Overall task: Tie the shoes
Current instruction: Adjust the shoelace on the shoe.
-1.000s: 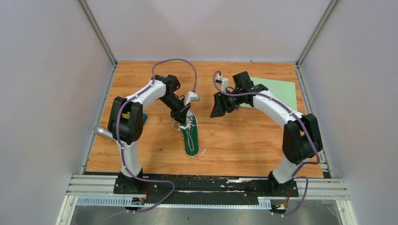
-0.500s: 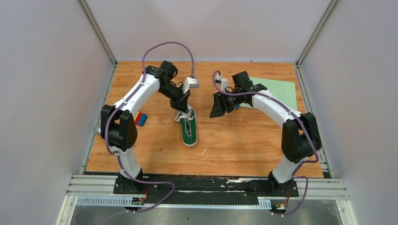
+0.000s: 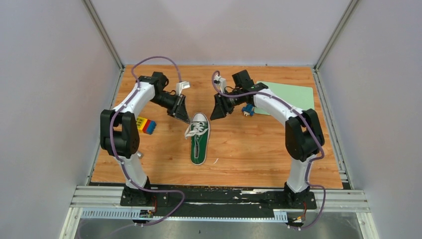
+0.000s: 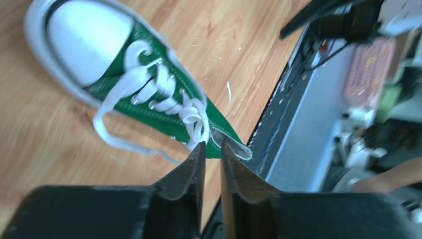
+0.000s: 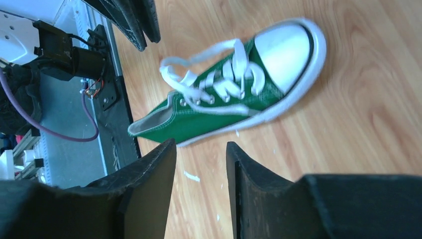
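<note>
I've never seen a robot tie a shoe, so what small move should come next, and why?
Probably the right gripper lowers onto the loose lace beside the shoe and pinches it: the laces lie untied, and both it and the left gripper hang empty above the table.
</note>
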### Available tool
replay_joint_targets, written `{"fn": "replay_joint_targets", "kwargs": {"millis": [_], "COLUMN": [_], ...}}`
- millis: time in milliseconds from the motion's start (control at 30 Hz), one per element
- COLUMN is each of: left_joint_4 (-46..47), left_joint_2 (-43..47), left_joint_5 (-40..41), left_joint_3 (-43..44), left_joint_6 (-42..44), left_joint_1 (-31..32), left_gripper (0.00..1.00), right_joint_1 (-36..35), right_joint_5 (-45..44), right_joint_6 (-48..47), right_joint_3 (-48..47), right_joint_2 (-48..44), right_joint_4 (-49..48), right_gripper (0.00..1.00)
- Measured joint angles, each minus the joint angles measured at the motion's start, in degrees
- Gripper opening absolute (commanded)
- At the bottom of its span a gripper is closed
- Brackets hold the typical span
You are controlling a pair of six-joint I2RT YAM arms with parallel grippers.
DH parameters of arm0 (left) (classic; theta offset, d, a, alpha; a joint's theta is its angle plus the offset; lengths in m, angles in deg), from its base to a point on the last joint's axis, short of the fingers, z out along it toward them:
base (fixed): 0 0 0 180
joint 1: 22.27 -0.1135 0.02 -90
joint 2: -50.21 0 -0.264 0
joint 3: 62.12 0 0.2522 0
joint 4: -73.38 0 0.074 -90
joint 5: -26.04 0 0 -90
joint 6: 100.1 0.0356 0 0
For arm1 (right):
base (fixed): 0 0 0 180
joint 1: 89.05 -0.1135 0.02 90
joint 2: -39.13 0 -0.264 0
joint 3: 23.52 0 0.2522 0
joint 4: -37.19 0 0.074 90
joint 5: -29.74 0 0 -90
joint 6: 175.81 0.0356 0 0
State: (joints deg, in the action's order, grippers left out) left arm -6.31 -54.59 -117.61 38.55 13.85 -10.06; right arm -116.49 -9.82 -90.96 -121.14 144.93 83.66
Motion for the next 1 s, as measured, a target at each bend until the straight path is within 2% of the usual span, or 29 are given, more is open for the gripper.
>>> {"fn": "replay_joint_targets", "kwargs": {"millis": [167, 200, 333, 433, 467, 567, 633, 767, 900, 1000], "left_joint_4": [2.03, 2.54, 5.22, 13.11, 15.76, 22.64, 24.74, 28.7, 28.37, 28.83], "left_joint_2": [-0.68, -0.61, 3.19, 14.64, 19.23, 33.22, 36.39, 35.04, 32.89, 33.03], "left_joint_5": [-0.63, 0.35, 7.78, 13.14, 14.43, 18.34, 18.51, 17.97, 18.34, 18.14], "left_joint_3": [-2.29, -2.27, -2.43, -7.78, -10.25, -17.29, -19.28, -24.96, -31.65, -32.35], "left_joint_6": [-8.28, -9.18, -12.31, -16.09, -17.73, -25.38, -29.07, -35.04, -38.16, -39.54], "left_joint_1": [-7.02, -7.67, -9.01, -9.6, -9.68, -9.73, -9.73, -9.73, -9.79, -9.77], "left_gripper": [0.48, 0.54, 0.61, 0.83, 0.84, 0.76, 0.73, 0.72, 0.71, 0.69], "right_joint_1": [-4.59, -5.6, -9.16, -11.39, -12.0, -13.51, -13.88, -13.9, -13.97, -14.23], "right_joint_5": [0.22, 0.17, -0.46, -2.19, -2.95, -5.29, -6.29, -7.61, -8.92, -9.92], "right_joint_6": [-2.97, -3.67, -7.85, -11.58, -12.55, -15.21, -16.46, -19.19, -21.62, -23.15], "right_joint_3": [-8.59, -9.77, -11.54, -11.61, -11.63, -11.74, -12.04, -13.86, -15.72, -16.57], "right_joint_2": [8.87, 10.34, 12.85, 12.85, 12.85, 12.85, 12.92, 13.86, 15.3, 16.06], "right_joint_4": [-1.33, -1.42, -1.36, -1.14, -1.11, -0.72, -0.52, 0.35, 1.97, 3.41], "right_gripper": [0.44, 0.45, 0.49, 0.49, 0.49, 0.49, 0.48, 0.38, 0.37, 0.38]}}
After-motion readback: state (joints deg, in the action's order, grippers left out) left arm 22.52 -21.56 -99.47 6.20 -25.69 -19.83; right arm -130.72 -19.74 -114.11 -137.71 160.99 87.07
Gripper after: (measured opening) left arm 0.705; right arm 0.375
